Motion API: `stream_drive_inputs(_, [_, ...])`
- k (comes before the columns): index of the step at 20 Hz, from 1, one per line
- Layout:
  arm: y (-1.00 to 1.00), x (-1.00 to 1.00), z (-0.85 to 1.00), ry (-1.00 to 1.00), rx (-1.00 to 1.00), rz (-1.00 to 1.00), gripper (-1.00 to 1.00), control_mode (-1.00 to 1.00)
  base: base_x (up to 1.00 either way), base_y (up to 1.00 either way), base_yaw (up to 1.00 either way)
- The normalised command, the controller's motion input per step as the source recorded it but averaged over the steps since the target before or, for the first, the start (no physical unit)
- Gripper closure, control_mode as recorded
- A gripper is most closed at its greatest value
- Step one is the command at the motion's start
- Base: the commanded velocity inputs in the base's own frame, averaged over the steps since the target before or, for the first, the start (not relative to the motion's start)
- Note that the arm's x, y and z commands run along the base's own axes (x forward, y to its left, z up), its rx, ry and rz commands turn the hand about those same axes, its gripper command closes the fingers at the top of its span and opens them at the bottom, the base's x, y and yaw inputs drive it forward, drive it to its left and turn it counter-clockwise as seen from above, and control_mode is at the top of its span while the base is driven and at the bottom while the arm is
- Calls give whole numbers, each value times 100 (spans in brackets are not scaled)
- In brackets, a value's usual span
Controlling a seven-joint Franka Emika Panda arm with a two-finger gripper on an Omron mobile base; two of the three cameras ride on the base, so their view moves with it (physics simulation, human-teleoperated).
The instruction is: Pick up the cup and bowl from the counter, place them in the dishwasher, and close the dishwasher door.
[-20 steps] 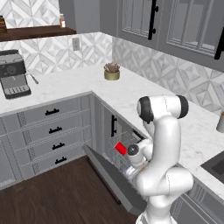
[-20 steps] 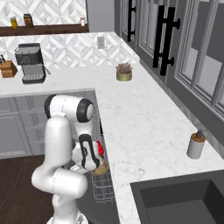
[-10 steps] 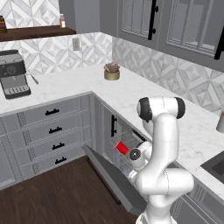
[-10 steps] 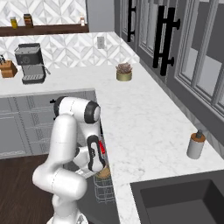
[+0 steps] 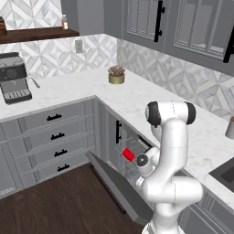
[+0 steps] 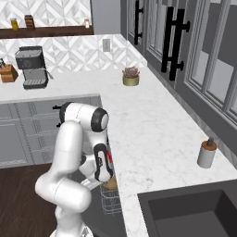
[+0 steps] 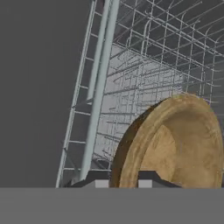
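Bowl, shallow, round, tan-brown and wooden-looking: we see it close in the hand view, tilted on edge among the grey wire racks of the under-counter dishwasher, with its rim running down between the two dark finger tips of the gripper. The tips stand a little apart on either side of that rim; we cannot tell whether they clamp it or have just let go. In the left base view the small red tapered cup sits in the rack just beside the hand, so we judge the cup placement done. The white marble-look counter carries neither cup nor bowl. We judge the bowl to be at its final placement, with release and withdrawal of the arm left. The flat grey drop-down dishwasher door hangs open, so closing it is not yet done.
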Motion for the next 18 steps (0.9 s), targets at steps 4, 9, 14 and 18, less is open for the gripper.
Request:
stream_drive_inputs(4, [11, -3, 3, -6, 0, 0, -100, -100, 0, 0, 0])
stream_drive_inputs(9, [16, -51, 74, -19, 0, 0, -100, -100, 0, 0, 0])
stream_drive_inputs(14, [35, -43, 100, -9, 0, 0, -100, -100, 0, 0, 0])
stream_drive_inputs(18, [23, -45, 100, -2, 0, 0, -100, -100, 0, 0, 0])
